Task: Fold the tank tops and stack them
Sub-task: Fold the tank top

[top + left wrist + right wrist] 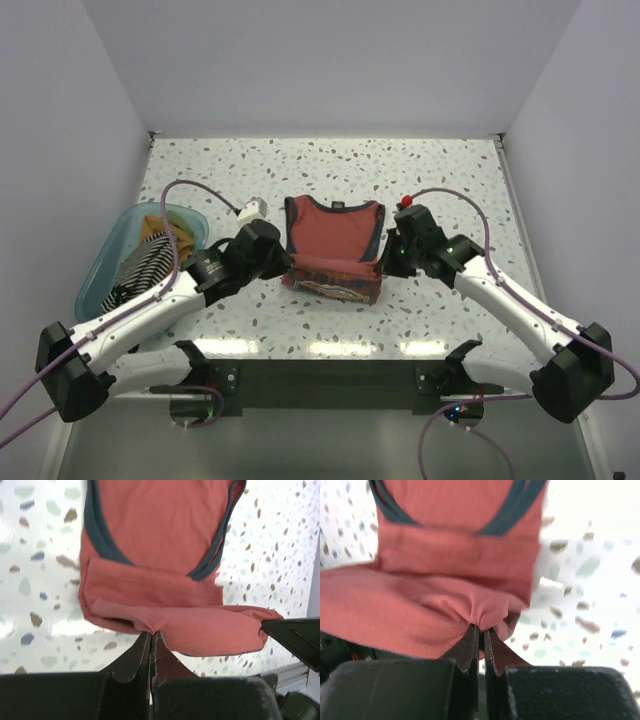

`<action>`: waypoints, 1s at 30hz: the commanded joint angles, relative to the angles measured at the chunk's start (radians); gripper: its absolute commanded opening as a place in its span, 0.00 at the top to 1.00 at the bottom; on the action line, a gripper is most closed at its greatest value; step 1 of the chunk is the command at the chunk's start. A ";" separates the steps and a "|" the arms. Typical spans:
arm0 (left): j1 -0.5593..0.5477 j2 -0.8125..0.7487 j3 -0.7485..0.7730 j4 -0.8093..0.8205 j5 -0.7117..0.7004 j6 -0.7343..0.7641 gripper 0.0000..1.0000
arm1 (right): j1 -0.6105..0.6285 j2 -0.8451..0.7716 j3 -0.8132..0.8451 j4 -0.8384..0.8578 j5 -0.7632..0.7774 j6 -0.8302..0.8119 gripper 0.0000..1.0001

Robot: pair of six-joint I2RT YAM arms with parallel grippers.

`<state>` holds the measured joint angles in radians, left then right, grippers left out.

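L gripper (151, 635) clenched on the red top (335, 238) at left edge; R gripper (481, 629) pinches right edge; near hem raised over table (450, 170).

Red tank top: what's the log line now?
left pincer: shut on red tank top | right pincer: shut on same top | near edge: lifted | striped top: in bin

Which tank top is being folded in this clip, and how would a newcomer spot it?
Start at the speckled table and look at its middle. There lies the rust-red tank top, its near edge pinched by the left gripper and the right gripper. Its navy trim and red cloth set it apart from the striped top in the teal bin at the left.
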<state>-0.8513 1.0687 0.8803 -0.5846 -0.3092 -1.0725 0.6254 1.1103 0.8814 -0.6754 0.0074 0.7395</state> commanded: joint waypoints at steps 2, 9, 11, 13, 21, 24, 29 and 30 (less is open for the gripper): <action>0.159 0.104 0.107 0.189 0.074 0.173 1.00 | -0.133 0.127 0.149 0.112 -0.116 -0.126 1.00; 0.395 0.461 0.319 0.446 0.221 0.287 1.00 | -0.343 0.532 0.494 0.194 -0.263 -0.163 0.98; 0.429 0.571 0.408 0.534 0.255 0.299 0.97 | -0.381 0.681 0.583 0.206 -0.251 -0.167 0.87; 0.472 0.722 0.449 0.659 0.303 0.325 0.74 | -0.412 0.811 0.715 0.220 -0.265 -0.176 0.56; 0.532 0.870 0.600 0.694 0.351 0.358 0.29 | -0.408 0.804 0.840 0.148 -0.112 -0.259 0.28; 0.529 0.798 0.537 0.665 0.314 0.339 0.32 | -0.342 0.734 0.724 0.154 -0.043 -0.284 0.33; 0.486 0.709 0.416 0.612 0.285 0.336 0.47 | -0.210 0.695 0.576 0.255 0.020 -0.246 0.40; 0.479 0.703 0.398 0.621 0.294 0.332 0.52 | -0.202 0.732 0.579 0.266 0.016 -0.239 0.41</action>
<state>-0.3401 1.8332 1.3308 0.0132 -0.0040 -0.7555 0.3798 1.8236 1.4956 -0.4755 -0.0315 0.4973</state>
